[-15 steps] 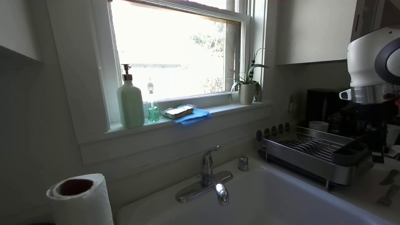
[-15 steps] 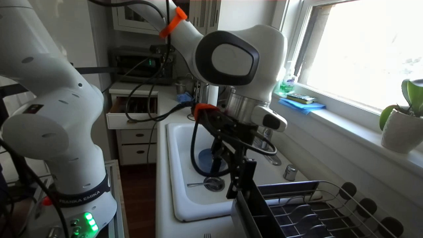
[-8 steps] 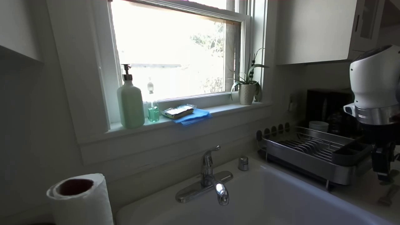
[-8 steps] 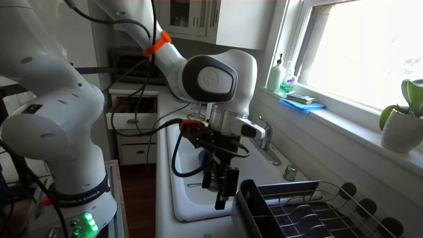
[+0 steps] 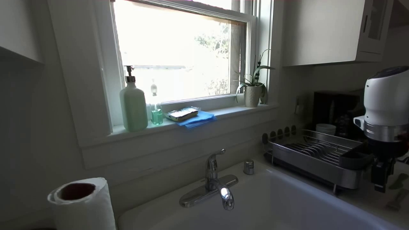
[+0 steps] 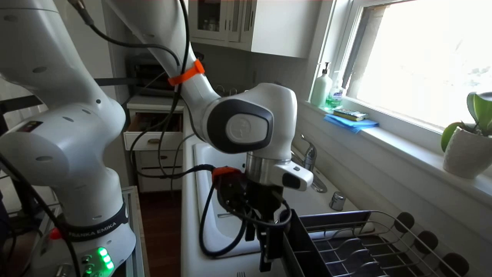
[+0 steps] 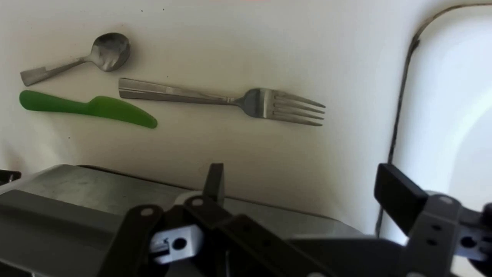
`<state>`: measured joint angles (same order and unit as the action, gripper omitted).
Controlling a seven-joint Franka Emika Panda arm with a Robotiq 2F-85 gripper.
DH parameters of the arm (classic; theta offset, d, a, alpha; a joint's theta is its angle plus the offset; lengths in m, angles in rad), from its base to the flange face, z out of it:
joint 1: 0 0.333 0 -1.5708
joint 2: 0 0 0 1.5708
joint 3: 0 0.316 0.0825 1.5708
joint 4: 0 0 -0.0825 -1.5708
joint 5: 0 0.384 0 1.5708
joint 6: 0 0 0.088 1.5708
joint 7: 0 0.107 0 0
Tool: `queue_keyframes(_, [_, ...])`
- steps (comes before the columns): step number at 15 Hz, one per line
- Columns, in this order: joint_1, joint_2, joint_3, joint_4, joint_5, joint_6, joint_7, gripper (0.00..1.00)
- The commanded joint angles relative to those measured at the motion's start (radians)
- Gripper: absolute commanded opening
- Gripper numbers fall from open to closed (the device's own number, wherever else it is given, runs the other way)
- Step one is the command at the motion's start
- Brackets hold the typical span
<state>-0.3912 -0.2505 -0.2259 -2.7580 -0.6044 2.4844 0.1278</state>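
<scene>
Metal fork lies on counter, tines twd edge by sink; green knife & spoon close by. My hand, spread wide & empty, is nr rack.

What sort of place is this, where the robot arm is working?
It looks like a kitchen, probably in a home. The signs are the white sink with its faucet, the dish rack beside the sink, and the fork lying on the counter.
</scene>
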Motion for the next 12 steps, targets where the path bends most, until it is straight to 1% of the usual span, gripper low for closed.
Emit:
queue_keyframes(1, [-0.012, 0.069, -0.019, 0.000, -0.031, 0.060, 0.004, 1.00])
queue_keyframes(3, [-0.007, 0.093, -0.027, 0.001, -0.024, 0.063, -0.005, 1.00])
queue_keyframes(12, [0.009, 0.183, -0.026, 0.005, -0.074, 0.052, 0.057, 1.00])
